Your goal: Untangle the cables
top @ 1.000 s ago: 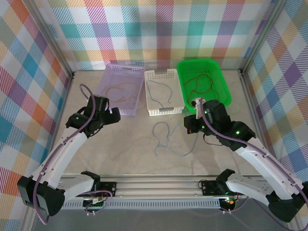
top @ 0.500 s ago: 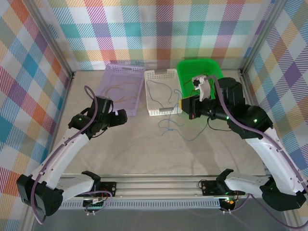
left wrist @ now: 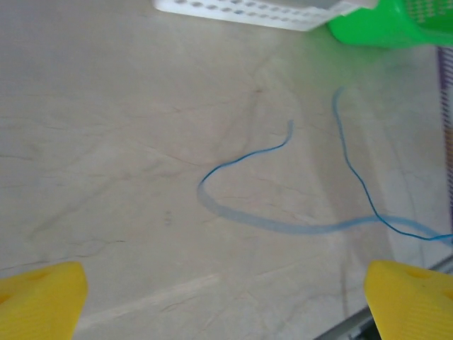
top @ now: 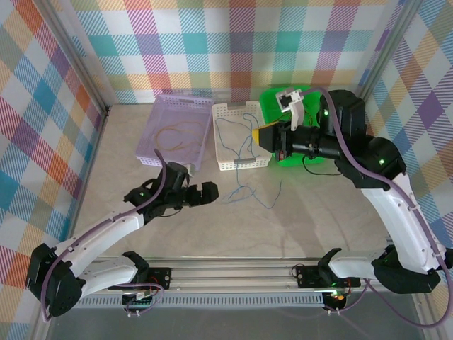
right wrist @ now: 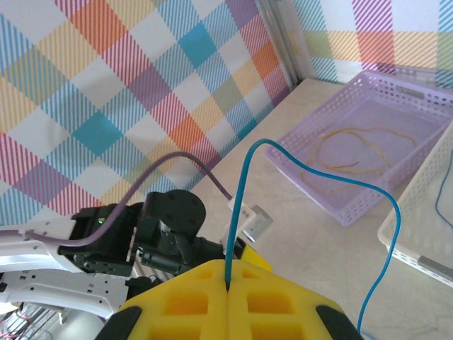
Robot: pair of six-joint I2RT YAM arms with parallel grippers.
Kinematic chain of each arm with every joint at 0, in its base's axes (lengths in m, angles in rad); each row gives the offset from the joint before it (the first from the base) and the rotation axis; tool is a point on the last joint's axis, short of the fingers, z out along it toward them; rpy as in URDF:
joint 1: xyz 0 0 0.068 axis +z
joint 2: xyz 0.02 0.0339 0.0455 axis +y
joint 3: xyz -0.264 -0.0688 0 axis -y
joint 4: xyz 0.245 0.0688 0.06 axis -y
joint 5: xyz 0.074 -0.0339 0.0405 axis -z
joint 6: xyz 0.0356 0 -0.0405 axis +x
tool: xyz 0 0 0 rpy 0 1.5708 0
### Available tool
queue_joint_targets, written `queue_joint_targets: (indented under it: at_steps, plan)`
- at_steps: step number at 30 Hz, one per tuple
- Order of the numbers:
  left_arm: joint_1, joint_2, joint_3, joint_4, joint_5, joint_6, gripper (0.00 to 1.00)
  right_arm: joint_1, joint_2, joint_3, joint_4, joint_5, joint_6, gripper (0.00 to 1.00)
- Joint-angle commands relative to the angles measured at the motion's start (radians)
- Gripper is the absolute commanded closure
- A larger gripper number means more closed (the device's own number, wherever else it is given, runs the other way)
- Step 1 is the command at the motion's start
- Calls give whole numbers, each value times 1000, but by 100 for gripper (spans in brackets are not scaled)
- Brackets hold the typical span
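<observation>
tabletop (top: 127,163) — blue cable (top: 239,185) near white basket (top: 221,159)

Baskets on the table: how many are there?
3. A purple plastic basket on the left, a white slotted plastic basket in the middle, and a green plastic basket on the right, partly covered by the right arm. None seems hidden.
</observation>
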Motion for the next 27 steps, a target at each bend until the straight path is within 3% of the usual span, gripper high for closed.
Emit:
queue_joint_targets:
  at_steps: [1, 11, 20, 27]
  plan:
    - [-38, -21, -52, 204, 68, -28, 0, 1, 9, 50, 14, -65, 8, 100]
    - [-120, 106, -83, 357, 157, -32, 0, 1, 52, 136, 17, -127, 25, 100]
    - [-134, 29, -148, 427, 211, 23, 0, 0, 67, 151, -6, -88, -9, 100]
    - [-182, 46, -169, 446, 238, 94, 0, 1, 95, 188, -3, -128, 14, 100]
